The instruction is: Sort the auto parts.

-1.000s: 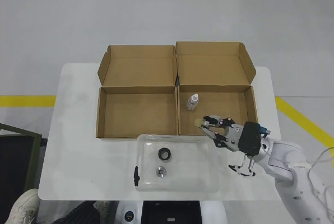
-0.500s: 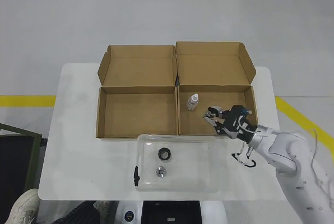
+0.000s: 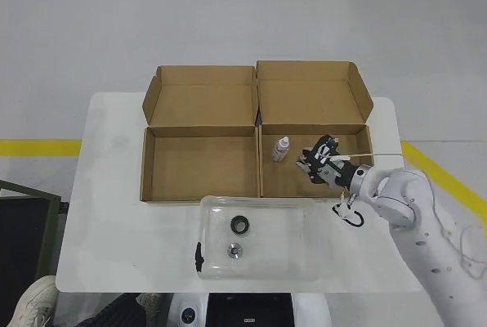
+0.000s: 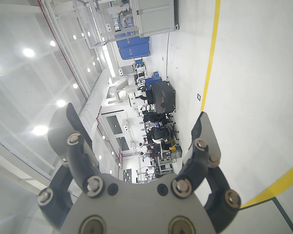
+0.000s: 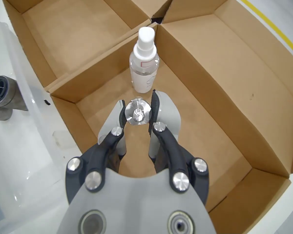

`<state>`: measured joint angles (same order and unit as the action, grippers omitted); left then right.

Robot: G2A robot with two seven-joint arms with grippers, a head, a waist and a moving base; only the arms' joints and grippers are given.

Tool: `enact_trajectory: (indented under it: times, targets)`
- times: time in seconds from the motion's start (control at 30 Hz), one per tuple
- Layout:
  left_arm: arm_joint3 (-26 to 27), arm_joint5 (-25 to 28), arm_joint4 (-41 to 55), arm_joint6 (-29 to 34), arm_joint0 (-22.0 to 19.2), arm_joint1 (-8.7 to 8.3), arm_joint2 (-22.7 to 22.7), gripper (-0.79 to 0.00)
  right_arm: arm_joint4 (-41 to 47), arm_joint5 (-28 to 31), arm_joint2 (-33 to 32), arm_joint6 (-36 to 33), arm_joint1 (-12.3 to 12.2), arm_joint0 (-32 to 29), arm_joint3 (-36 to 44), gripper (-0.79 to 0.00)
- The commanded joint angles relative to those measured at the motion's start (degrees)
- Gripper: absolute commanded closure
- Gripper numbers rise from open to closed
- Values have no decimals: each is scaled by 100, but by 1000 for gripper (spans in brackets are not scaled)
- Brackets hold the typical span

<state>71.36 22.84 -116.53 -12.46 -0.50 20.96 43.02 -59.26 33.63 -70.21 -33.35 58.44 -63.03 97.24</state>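
Observation:
My right gripper (image 5: pixel 137 114) is shut on a small round silver metal part (image 5: pixel 137 116), held over the floor of the right cardboard box (image 5: pixel 236 91). In the top view that gripper (image 3: pixel 309 161) hangs inside the right box (image 3: pixel 364 155), just right of a clear spray bottle (image 3: pixel 280 148) that stands upright there. The same spray bottle (image 5: pixel 144 66) rises close beyond the fingertips. A dark ring-shaped bearing (image 3: pixel 240 224) and a silver round part (image 3: pixel 234 251) lie in the clear plastic tray (image 3: pixel 305 257). My left gripper (image 4: pixel 136 120) is open, pointing away at the hall.
The left cardboard box (image 3: pixel 149 167) beside the right one has nothing in it. Both lids stand folded back at the far side. The tray sits in front of the boxes near the white table's (image 3: pixel 109 204) front edge. A black clip (image 3: pixel 199 260) hangs on the tray's left rim.
My right gripper has carried the silver part from over the front part of the right box farther in, toward the spray bottle.

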Motion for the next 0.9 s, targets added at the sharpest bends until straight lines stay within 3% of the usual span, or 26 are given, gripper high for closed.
enact_trajectory:
  times: [0.0, 0.6, 0.87]
  targets:
    - [0, 0, 0, 0, 0, 0, 0, -785, 24, -20, 85, -44, 18, 114, -138, 0]
    - [0, 0, 0, 0, 0, 0, 0, -785, 12, -228, 878, -454, 217, 975, -1196, 0]
    - [0, 0, 0, 0, 0, 0, 0, -785, -105, -338, 1058, -591, 268, 1107, -1285, -188]
